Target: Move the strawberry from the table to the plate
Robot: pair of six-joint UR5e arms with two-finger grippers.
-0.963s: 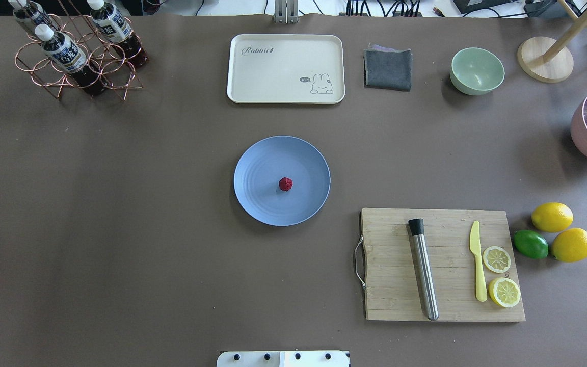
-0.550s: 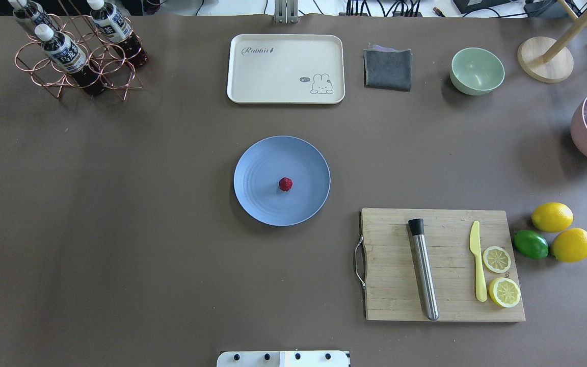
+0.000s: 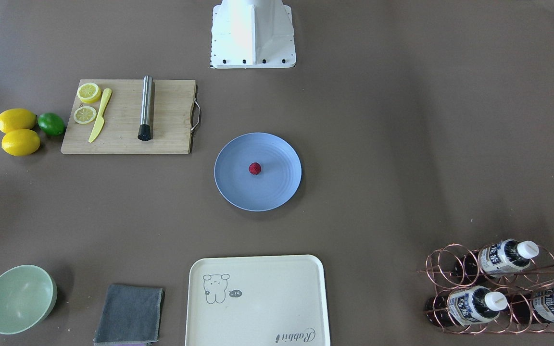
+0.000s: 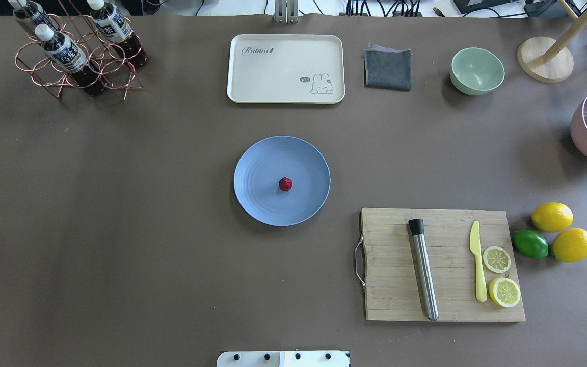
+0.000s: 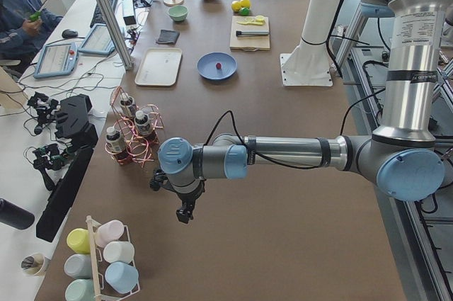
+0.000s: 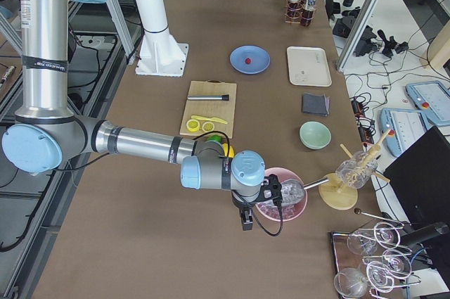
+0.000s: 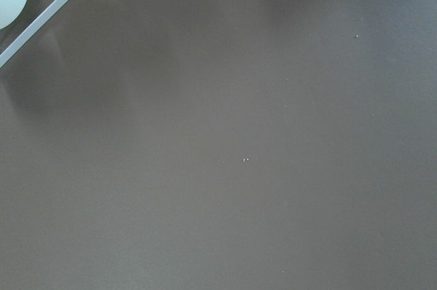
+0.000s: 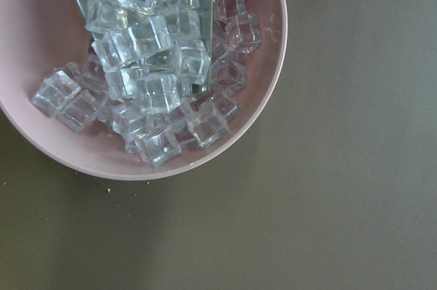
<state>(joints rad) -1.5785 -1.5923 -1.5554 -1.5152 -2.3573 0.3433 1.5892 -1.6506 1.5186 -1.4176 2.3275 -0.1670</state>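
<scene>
A: Where was the strawberry [image 4: 285,184]?

B: It lay near the middle of the light-blue plate [image 4: 258,204], alone there, with nothing touching it. The plate sat at the centre of the tabletop [image 4: 120,204].

A: And the left tool [image 5: 185,214]?

B: It hung pointing down over bare tabletop at the robot's left end, well apart from the plate and near a rack of pastel cups [image 5: 117,255]. Only the side view caught it, so I could not tell whether its jaws were parted or closed. Its wrist camera showed plain brown surface and a white rail in one corner.

A: The right tool [image 6: 246,221]?

B: It was at the opposite end, just beside a pink bowl [image 8: 102,157] heaped with clear ice cubes [image 8: 157,65]. It too was seen from the side alone, so I could not tell if it was clenched or released.

A: What else was out?

B: A wooden cutting board [image 4: 390,244], on the robot's right of the plate, carried a steel rod with a black tip [image 4: 423,270], a yellow knife [image 4: 477,260] and two lemon slices [image 4: 497,259]. Two lemons [image 4: 552,216] and a lime [image 4: 530,244] lay just beside the board. Along the far edge stood a copper wire rack with bottles [image 4: 69,56], a cream tray [image 4: 273,71], a folded grey cloth [image 4: 388,69] and a pale-green bowl [image 4: 477,70].
</scene>
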